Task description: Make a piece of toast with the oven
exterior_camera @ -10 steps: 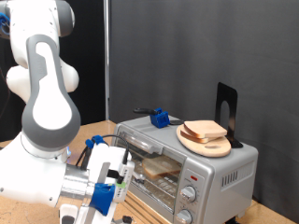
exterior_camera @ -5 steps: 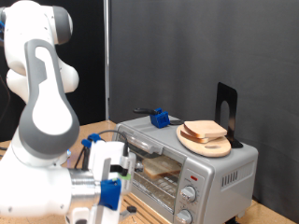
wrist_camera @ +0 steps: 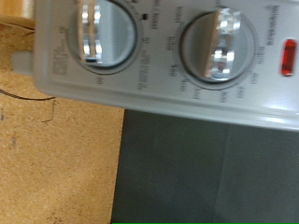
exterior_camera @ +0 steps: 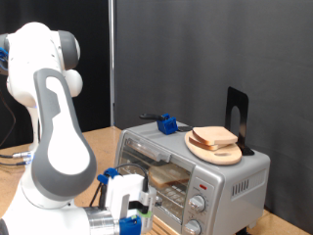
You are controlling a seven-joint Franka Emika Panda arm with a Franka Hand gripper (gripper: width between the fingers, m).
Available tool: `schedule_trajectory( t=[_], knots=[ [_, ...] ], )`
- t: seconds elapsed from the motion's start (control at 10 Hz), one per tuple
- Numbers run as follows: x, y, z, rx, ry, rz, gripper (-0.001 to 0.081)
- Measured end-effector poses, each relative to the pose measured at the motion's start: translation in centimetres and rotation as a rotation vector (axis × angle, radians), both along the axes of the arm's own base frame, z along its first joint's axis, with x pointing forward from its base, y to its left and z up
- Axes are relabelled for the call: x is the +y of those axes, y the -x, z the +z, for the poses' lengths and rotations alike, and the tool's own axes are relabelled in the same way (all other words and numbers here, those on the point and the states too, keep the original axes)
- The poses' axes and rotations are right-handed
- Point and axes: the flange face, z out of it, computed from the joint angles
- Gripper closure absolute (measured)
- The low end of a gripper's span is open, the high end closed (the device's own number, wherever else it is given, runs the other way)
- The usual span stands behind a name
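The silver oven [exterior_camera: 230,176] stands at the exterior view's right, with a tan slice [exterior_camera: 166,175] showing inside on its rack. Two slices of toast [exterior_camera: 213,135] lie stacked on a round wooden plate [exterior_camera: 223,153] on the oven's top. My gripper [exterior_camera: 130,208] hangs low in front of the oven's lower front, at the exterior view's bottom. Its fingers do not show in the wrist view. The wrist view looks closely at the oven's two round knobs [wrist_camera: 103,33] [wrist_camera: 220,49] and the red mark [wrist_camera: 289,58].
A blue-handled tool [exterior_camera: 167,124] and a black stand [exterior_camera: 238,117] rest on the oven's top. The oven stands on a cork-brown table [wrist_camera: 56,159] beside a dark grey surface [wrist_camera: 206,168]. A black curtain hangs behind.
My arm has swung down and toward the exterior view's bottom right, bringing the hand lower in front of the oven's front. The toast and plate have not moved.
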Motion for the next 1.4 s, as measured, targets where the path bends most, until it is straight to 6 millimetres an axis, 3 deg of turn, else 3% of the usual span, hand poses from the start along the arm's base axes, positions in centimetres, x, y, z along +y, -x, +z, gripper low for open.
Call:
schedule_trajectory(
  t=[0.8,1.4],
  knots=[
    [1.6,0.2,-3.4,-0.037,0.029,-0.085,-0.0002],
    [6.6,-0.7,-3.6,-0.056,0.005,-0.072,-0.0002]
  ],
)
